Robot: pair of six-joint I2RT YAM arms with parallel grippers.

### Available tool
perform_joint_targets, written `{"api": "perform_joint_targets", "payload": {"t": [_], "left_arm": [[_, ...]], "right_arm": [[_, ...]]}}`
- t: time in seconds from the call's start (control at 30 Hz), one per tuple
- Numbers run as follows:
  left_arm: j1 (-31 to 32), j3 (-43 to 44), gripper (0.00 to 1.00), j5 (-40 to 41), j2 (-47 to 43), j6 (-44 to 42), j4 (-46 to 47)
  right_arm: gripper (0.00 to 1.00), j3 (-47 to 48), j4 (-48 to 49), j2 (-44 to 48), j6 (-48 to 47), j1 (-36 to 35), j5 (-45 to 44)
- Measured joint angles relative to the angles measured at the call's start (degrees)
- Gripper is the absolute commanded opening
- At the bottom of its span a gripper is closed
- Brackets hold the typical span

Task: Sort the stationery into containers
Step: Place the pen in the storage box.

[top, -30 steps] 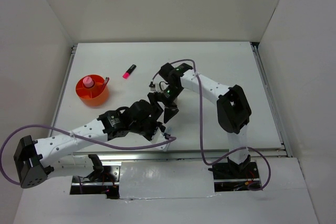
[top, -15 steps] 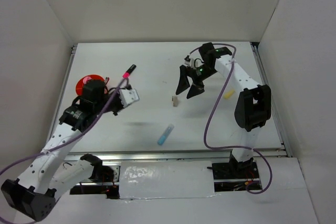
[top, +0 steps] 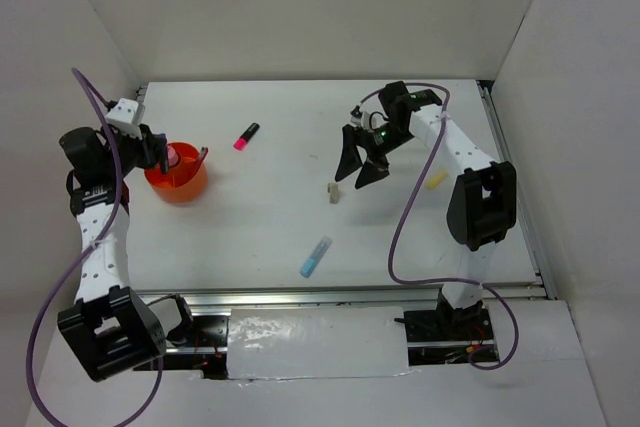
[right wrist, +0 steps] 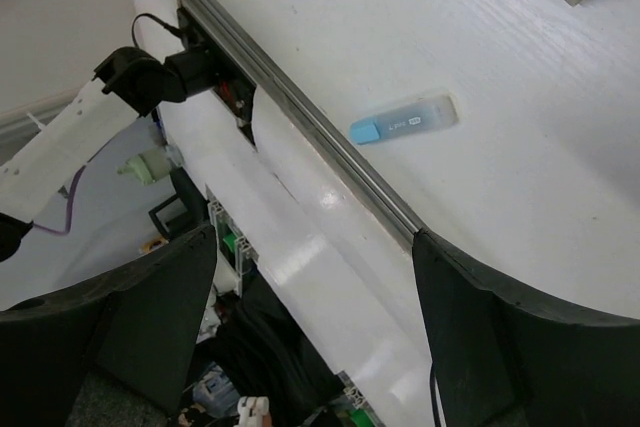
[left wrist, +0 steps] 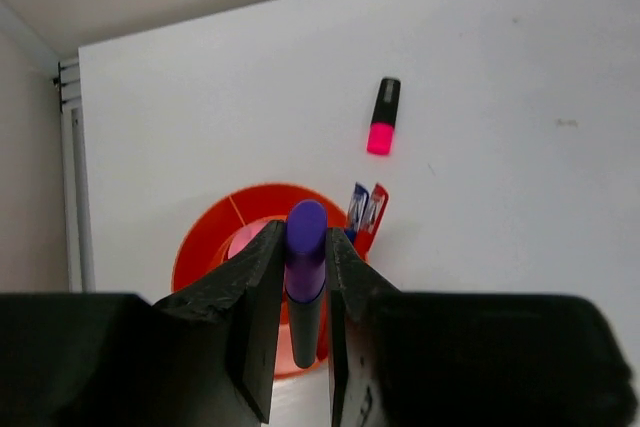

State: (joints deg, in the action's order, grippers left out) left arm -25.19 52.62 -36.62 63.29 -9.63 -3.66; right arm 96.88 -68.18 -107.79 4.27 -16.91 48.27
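Purple highlighter in left gripper, at cup

Left gripper over rim of orange cup. Right gripper, fingers spread, held well above the table. Lying loose, well apart: pink highlighter, light blue highlighter, yellow highlighter.

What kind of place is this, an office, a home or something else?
Most likely a robot test cell in a lab: a white table boxed in by plain white walls, the left arm and right arm bolted at its near edge, and a loose purple cable.
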Motion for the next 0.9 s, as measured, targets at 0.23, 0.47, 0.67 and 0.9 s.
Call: {"api": "perform_joint_targets", "payload": {"t": [0.23, 0.47, 0.67, 0.9], "left_arm": [[2.4, 0.7, 0.0, 2.2, 4.3, 12.9, 16.8], [3.0, 2.3, 0.0, 8.2, 12.5, 22.1, 26.4], [5.1, 2.3, 0.0, 10.1, 16.5, 25.1, 30.4], [7.3, 2.3, 0.03, 12.7, 18.9, 24.5, 31.3]], "right_arm": [[0.84, 0.0, -0.1, 0.0, -0.4, -0.6, 0.0], [0.84, 0.0, -0.1, -0.1, -0.9, -0.1, 0.5], [0.83, 0.0, -0.2, -0.7, -1.1, 0.7, 0.9], [0.83, 0.0, -0.5, -2.3, -1.2, 0.8, 1.4]]}}
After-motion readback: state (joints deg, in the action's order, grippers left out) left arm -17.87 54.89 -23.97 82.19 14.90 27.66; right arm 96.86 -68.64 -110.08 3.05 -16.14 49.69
